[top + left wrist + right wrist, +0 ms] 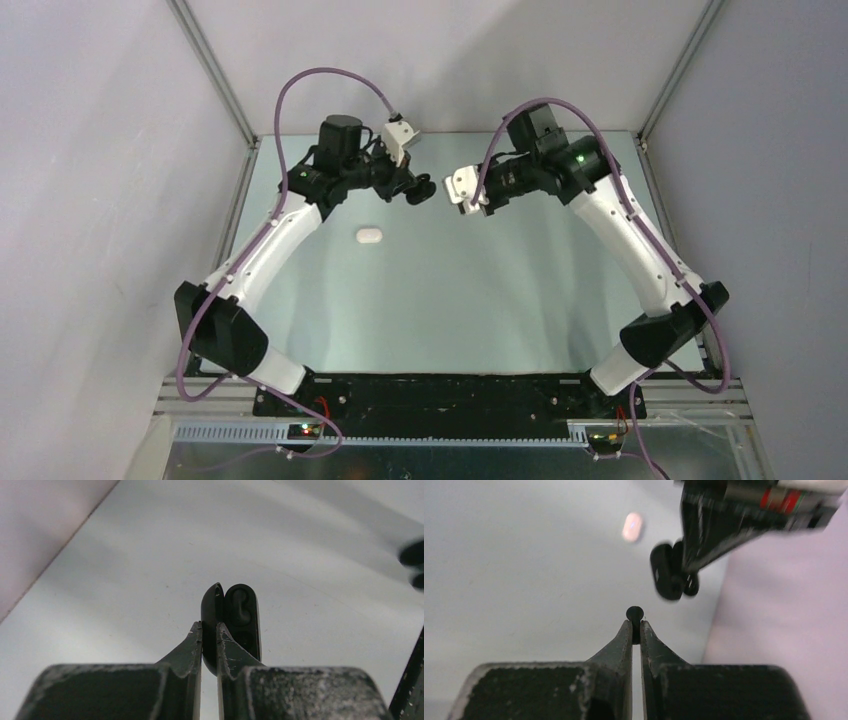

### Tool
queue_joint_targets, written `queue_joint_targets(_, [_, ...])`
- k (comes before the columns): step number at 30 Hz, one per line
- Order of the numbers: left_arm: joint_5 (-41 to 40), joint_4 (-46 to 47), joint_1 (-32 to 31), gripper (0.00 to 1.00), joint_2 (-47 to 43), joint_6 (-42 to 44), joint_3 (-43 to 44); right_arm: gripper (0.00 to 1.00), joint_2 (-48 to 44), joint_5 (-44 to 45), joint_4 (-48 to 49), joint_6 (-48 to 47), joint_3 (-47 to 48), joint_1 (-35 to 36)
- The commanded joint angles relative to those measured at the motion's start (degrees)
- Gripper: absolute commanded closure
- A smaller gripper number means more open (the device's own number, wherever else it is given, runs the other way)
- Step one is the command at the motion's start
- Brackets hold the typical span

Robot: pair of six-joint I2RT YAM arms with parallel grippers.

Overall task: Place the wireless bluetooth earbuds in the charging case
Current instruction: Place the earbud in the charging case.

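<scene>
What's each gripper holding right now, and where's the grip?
Left gripper: open black charging case, pinched at its near end. Right gripper: black earbud, clamped at the fingertips, rounded end poking out.

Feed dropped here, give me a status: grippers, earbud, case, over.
Copy: left gripper shut on open black case. The right gripper shut on black earbud, short of the case. Closed white case on table, off the path.
</scene>
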Motion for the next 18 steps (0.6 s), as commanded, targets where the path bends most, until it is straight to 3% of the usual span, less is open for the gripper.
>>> queue_joint_targets(1, [-4.69, 2.6, -1.94, 1.0, -0.97, -3.89, 2.4, 1.0, -2.05, -2.39, 13.77, 4.0, -2.66, 3.43])
queue_joint_targets(7, [-5.68, 2.68, -3.7, 1.0, -3.64, -3.77, 1.04, 1.0, -0.22, -0.5, 20.69, 5.57, -3.47, 5.88])
queue_joint_targets(18, [-3.9, 2.71, -5.02, 1.0, -6.55, -6.87, 0.39, 1.0, 1.11, 1.33, 21.89, 2.46, -4.58, 6.97])
